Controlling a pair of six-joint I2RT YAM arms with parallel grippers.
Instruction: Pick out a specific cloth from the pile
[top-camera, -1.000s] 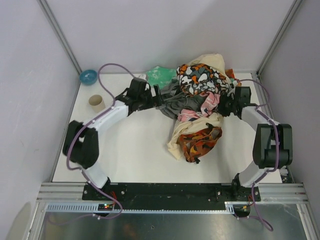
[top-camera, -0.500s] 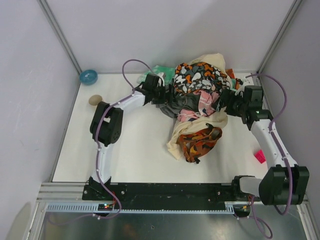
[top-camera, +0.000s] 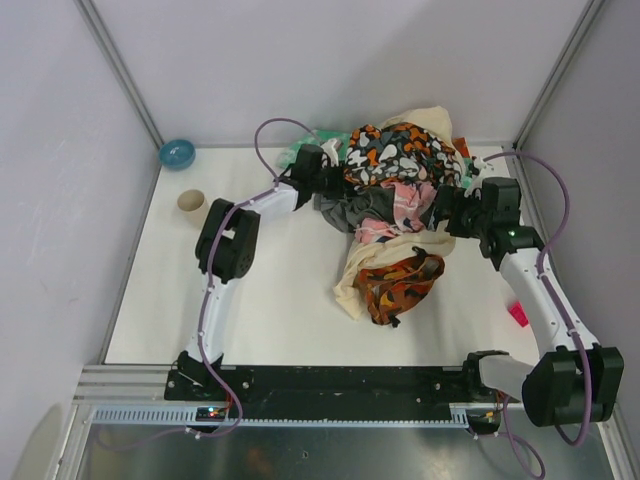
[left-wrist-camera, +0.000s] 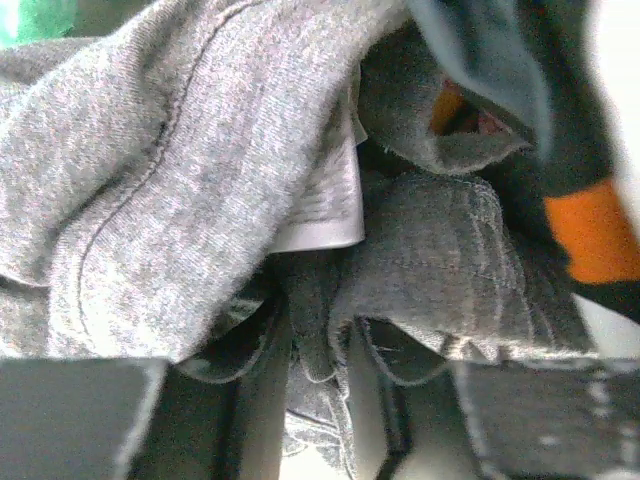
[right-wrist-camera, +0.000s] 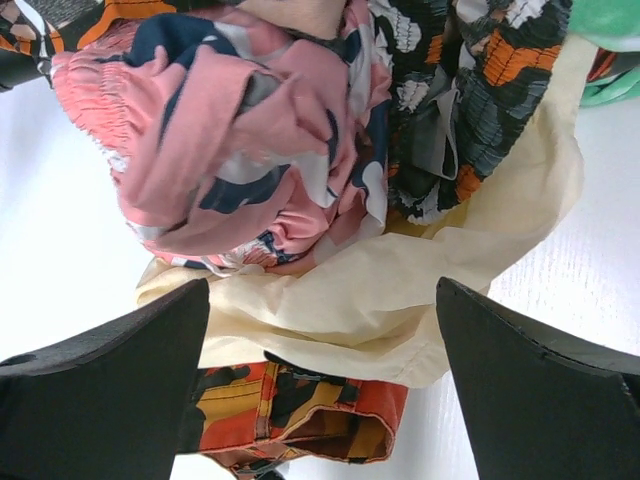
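Note:
The pile (top-camera: 400, 200) of mixed fabrics lies at the back middle of the table. The cloth (top-camera: 358, 210), plain dark grey, shows at the pile's left side under the black, orange and white blotched piece. My left gripper (top-camera: 333, 182) is pushed into that side. In the left wrist view the cloth (left-wrist-camera: 200, 180) fills the frame, and the left gripper (left-wrist-camera: 318, 400) is shut on a fold of it. My right gripper (top-camera: 440, 212) is at the pile's right side. The right gripper (right-wrist-camera: 320, 390) stands wide open over cream fabric (right-wrist-camera: 400, 270), holding nothing.
A blue bowl (top-camera: 177, 153) sits in the back left corner, with a cardboard tube (top-camera: 192, 205) in front of it. A mint-green cloth (top-camera: 305, 150) lies behind my left gripper. A small pink item (top-camera: 518, 313) lies by the right arm. Walls enclose three sides.
The left arm reached further right into the pile and its jaws closed on the grey cloth. The right arm was already stretched out and its gripper stands open by the pile.

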